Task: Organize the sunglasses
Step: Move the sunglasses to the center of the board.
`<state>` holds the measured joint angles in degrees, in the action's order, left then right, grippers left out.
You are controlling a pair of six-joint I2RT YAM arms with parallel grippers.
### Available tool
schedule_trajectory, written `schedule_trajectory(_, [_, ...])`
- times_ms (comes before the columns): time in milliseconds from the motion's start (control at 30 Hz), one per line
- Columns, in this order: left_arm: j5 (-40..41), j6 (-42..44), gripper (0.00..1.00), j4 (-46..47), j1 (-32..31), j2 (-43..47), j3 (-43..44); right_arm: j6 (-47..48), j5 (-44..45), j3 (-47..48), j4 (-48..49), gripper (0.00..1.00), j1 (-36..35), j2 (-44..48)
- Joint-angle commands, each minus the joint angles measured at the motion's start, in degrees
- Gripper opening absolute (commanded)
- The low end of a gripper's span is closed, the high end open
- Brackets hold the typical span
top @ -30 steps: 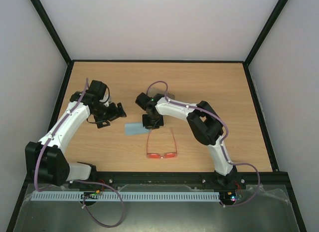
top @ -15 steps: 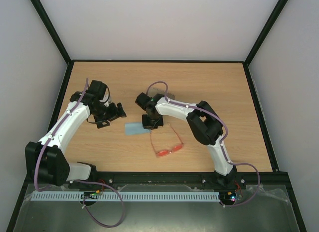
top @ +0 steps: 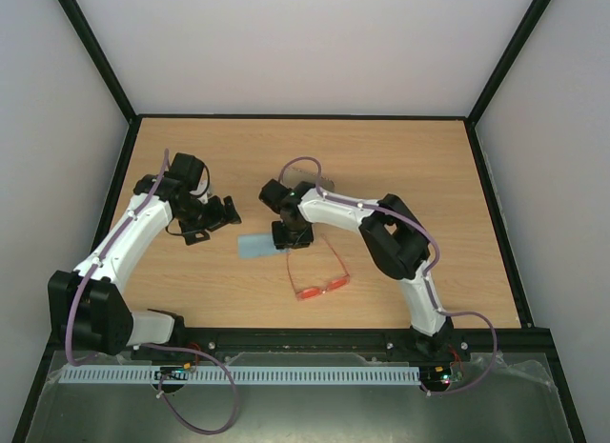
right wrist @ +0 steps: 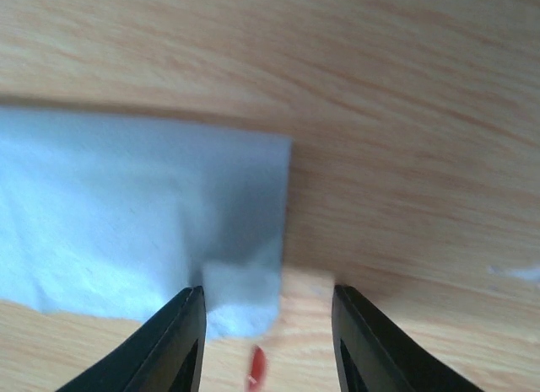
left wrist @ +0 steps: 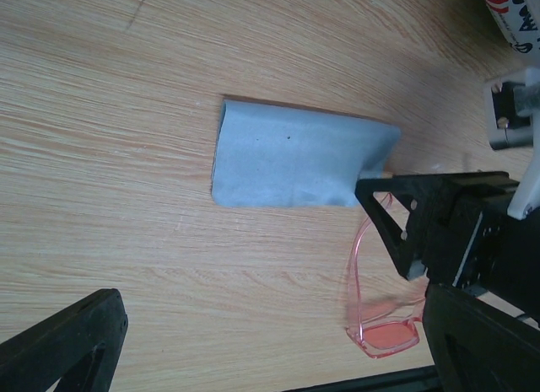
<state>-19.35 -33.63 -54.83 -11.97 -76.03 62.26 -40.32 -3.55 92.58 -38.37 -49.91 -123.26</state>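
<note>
Red-orange sunglasses (top: 319, 279) are lying unfolded on the bench (top: 429, 167), just nearer than the right tool (right wrist: 268, 329). Its fingers are standing apart over one temple tip and the blue cloth (left wrist: 287, 160) corner, gripping nothing, probably for folding that arm. The left tool (top: 217, 214) is hanging wide apart to its left. Dark letters on the case (left wrist: 515, 8) are being cut off, unreadable.

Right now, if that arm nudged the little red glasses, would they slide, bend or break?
The sunglasses look thin-framed and light, so a nudge would probably slide or spin them on the smooth wooden table. Their slim temple arms stand unfolded and would likely flex or swing shut if pressed. Being so thin, they might snap under a hard squeeze.
</note>
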Motion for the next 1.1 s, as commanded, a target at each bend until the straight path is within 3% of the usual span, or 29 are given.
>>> schedule_trajectory(0, [0.21, -0.42, 0.99, -1.1, 0.17, 0.38, -0.47, -0.59, 2.28, -6.09, -2.74, 0.44, -0.21, 3.44])
schedule_trajectory(500, [-0.23, -1.21, 0.99, 0.21, 0.1, -0.93, 0.04, -2.6, 4.34, -29.56, 1.86, 0.48, 5.99, 20.63])
schedule_trajectory(567, [-0.25, -1.19, 0.99, 0.39, 0.1, -1.18, 0.17, -1.58, 3.18, -30.13, 3.34, 0.54, 6.09, 22.78])
schedule_trajectory(633, [-0.2, -1.24, 0.99, 0.42, 0.1, -1.41, 0.18, -0.33, 3.17, -28.41, 3.52, 0.6, 6.06, 23.08])
schedule_trajectory(800, [0.12, -1.26, 0.99, 0.51, 0.1, -1.56, 0.12, 1.93, 3.55, -16.11, 0.42, 0.62, 6.06, 19.36])
schedule_trajectory(1067, [0.71, -1.16, 0.99, -0.24, 0.19, -1.65, 1.3, 1.6, -4.06, -0.69, -1.99, 0.52, 5.93, 7.44])
